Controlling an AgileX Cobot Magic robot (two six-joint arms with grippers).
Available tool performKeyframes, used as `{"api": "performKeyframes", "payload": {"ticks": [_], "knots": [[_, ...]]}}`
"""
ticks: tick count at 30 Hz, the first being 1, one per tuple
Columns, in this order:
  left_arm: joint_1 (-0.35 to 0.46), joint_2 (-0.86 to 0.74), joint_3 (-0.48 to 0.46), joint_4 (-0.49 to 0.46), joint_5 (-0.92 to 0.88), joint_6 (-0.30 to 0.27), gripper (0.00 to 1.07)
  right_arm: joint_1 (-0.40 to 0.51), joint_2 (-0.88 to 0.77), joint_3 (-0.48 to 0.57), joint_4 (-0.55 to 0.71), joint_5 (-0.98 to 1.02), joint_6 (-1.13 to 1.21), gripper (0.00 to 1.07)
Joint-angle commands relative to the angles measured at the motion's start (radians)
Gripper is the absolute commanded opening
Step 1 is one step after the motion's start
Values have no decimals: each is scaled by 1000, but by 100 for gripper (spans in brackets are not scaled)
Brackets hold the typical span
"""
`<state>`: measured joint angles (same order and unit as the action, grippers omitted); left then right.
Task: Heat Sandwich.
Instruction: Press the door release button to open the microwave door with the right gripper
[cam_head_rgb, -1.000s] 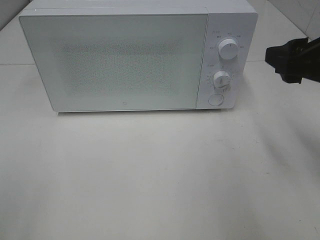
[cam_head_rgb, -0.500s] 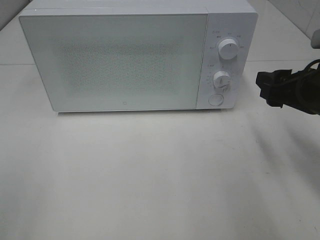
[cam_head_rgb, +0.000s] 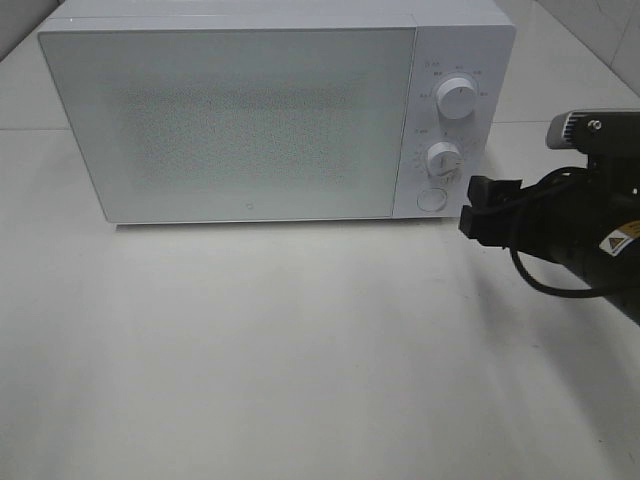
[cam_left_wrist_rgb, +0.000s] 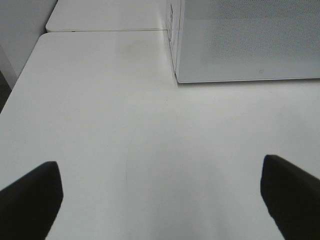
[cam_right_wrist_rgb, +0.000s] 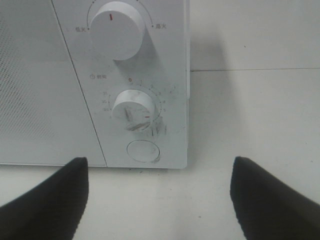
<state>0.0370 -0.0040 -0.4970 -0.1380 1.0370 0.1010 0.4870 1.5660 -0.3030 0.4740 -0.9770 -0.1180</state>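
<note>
A: Okay, quick, biggest first. Table (cam_head_rgb: 300, 350) is unchanged. Microwave (cam_head_rgb: 275, 115) at 12 o'clock on it is in the same spot, door (cam_head_rgb: 150, 100) shut as it was a second ago.

B: So what moved?

A: Only the right arm. Right gripper (cam_head_rgb: 472, 205) was up at 2 o'clock by the frame edge; it has dropped and pushed in to 3 o'clock, just beside the control panel. Its jaws are spread, with nothing between them.

B: Left one?

A: Left gripper (cam_left_wrist_rgb: 159, 165) is out of the overhead shot. Its wrist view has the jaws spread wide over bare table, nothing held, with the microwave's front corner ahead of it.

B: Controls?

A: Upper dial (cam_head_rgb: 457, 101) and lower dial (cam_head_rgb: 443, 160) look untouched. Round button (cam_head_rgb: 431, 199) under them sits at 9 o'clock from the right gripper, near but not touching. The wrist view is lined up on that button and the lower dial.

B: Sandwich?

A: Not visible anywhere. The table shows none, and I can't see through the door, so I can't tell if it's inside.

B: Meaning?

A: My guess is the arm is heading for the button or the timer dial. Which one it is, I can't call yet.
</note>
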Motion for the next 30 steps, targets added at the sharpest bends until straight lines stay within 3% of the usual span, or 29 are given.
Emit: {"api": "performKeyframes", "payload": {"ticks": [1,12,30], "knots": [[1,-23,1,1,0,-7,103,71,69,0,88,-87,-14,76],[1,-23,1,1,0,-7,103,192,189,-40,234,-141,-14,76],[1,-23,1,1,0,-7,103,194,205,-48,253,-140,64,76]]}}
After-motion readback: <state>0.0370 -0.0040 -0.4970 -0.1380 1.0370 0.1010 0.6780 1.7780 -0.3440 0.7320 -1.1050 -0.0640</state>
